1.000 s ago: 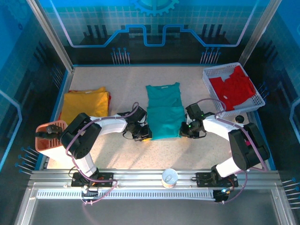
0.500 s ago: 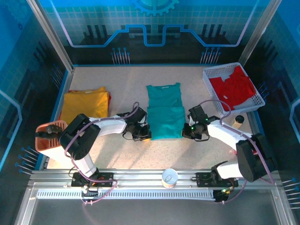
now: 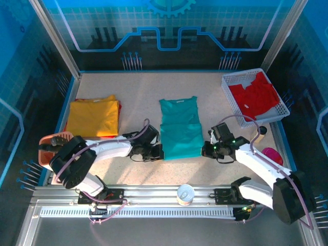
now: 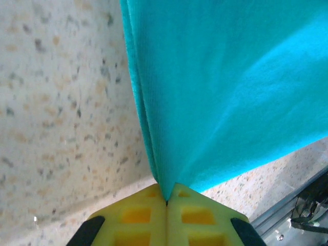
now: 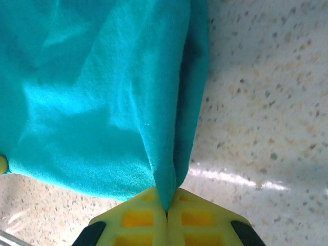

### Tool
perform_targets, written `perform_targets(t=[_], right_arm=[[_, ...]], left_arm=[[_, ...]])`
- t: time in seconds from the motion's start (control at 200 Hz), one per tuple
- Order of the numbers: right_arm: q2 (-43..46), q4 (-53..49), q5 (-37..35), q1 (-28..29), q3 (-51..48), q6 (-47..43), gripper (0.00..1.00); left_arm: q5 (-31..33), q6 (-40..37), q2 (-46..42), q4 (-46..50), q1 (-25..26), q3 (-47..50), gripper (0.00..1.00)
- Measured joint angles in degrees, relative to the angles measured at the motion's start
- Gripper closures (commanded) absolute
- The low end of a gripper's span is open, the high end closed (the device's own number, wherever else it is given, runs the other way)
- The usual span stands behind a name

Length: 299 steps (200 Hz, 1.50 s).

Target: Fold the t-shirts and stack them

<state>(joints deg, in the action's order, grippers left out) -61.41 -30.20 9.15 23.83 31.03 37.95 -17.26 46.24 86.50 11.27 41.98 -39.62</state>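
A soft teal-green t-shirt (image 3: 179, 130) lay flat on the speckled table (image 3: 138, 92), its hem end between the two grippers. Its sleeves were already turned in, so it made a long strip with the collar at the end away from them. The left gripper (image 3: 158, 152) was pressed together on the hem corner on its side. In the left wrist view the yellow fingers (image 4: 133, 220) met with the doubled cloth edge nipped between them. The right gripper (image 3: 206, 149) pinched the opposite hem corner in the same way, its own fingers (image 5: 136, 218) closed on a ridge of teal fabric.

Well to the left of the left gripper, a folded mustard-yellow t-shirt (image 3: 94, 117) rested as a neat square, with a sliver of red showing at its edge. Beyond the right gripper and off to its right, a crumpled red t-shirt (image 3: 253, 97) sat in the white mesh basket (image 3: 225, 84), unfolded.

By this reckoning at least two shirts were finished and the teal one was mid-fold. It had yet to be doubled lengthwise and carried to the pile, and the red shirt had not been started.
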Motion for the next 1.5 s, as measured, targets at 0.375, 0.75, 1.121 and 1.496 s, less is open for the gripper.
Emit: perform_targets(t=[0.375,0.75,1.121,1.496], right_arm=[[14.7,-11.1,-1.2,2.0,2.8,3.5,1.0],[13.2,-17.4,-2.8,2.0,15.2,4.5,1.0],[8.0,-17.8,-3.1,1.6,20.9,4.5,1.0],[4.6,-16.0,-2.1,-2.3,23.6,3.1,1.0]], left_arm=[[4.1,4.5,-16.2,7.4,4.4,-0.1,1.0],[7.1,4.4,-21.3,15.9,4.6,-10.5,1.0],[7.0,3.8,-16.3,19.2,0.6,-16.3,1.0],[4.0,2.2,-13.8,19.2,-4.5,-19.3,1.0]])
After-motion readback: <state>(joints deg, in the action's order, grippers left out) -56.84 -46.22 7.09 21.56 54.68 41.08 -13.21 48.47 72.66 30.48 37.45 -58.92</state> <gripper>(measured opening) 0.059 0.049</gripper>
